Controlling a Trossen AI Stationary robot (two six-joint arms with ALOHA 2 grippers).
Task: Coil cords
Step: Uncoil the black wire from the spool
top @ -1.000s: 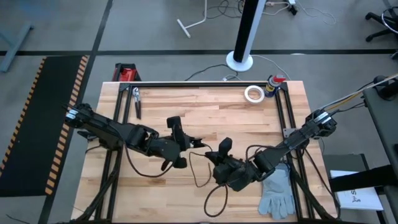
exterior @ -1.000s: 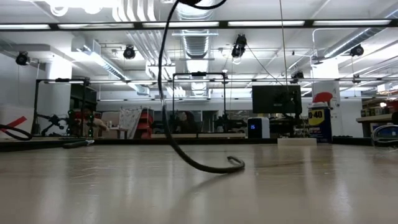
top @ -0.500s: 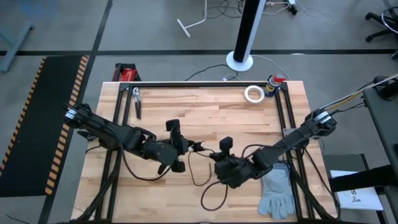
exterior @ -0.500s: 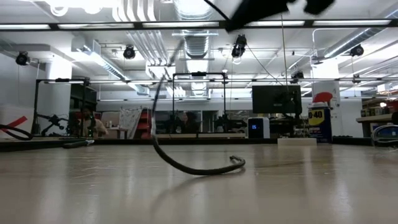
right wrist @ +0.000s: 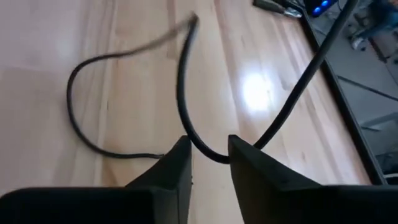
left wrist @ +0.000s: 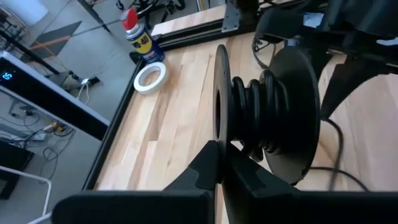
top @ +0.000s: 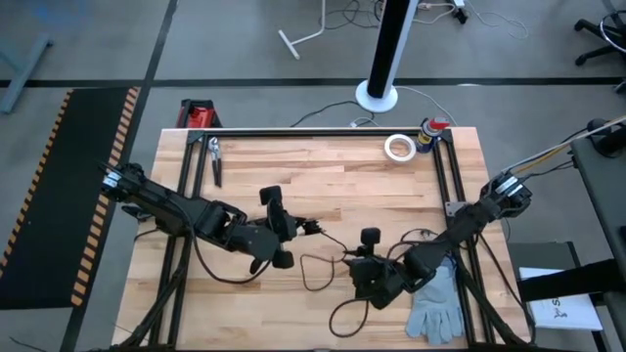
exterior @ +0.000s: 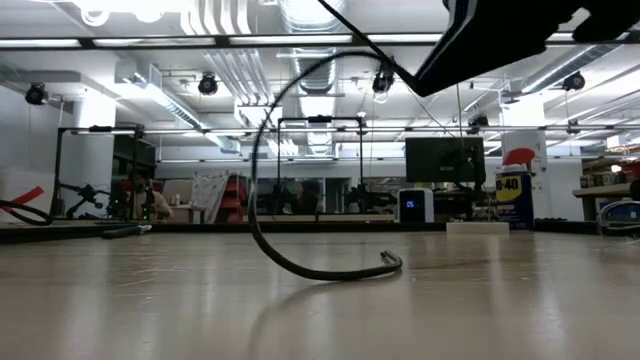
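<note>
A thin black cord (top: 315,272) lies in loose loops near the table's middle, and part of it is wound on a black spool (left wrist: 261,118). My left gripper (top: 291,229) is shut on that spool left of centre. Right of it and nearer the front, my right gripper (top: 360,266) is open around the cord (right wrist: 186,93). In the low view the cord (exterior: 262,190) rises in an arc from the table to that gripper (exterior: 450,55). Its free end (exterior: 390,261) rests on the wood. My left gripper pinches the lower rim of one of the spool's two discs (left wrist: 219,134) between its two fingers. The spool is lifted clear of the table, its axle roughly level, with cord turns between the discs. My right gripper has a bend of the cord (right wrist: 210,153) between its two fingertips, coming from above and pointing down at the table. One strand drops to the slack loops on the wood. The other (right wrist: 311,68) leads away, clear of the table.
A white tape roll (top: 397,147) and a WD-40 can (top: 431,130) stand at the far right corner. Pliers (top: 214,158) lie at the far left, and a grey glove (top: 436,303) lies at the near right. Black frame rails (top: 323,129) border the table.
My right gripper has moved toward the table's right and near edges, taking the cord with it. In the low view the cord now stands in a lower, wider arc, while its free end stays on the table.
</note>
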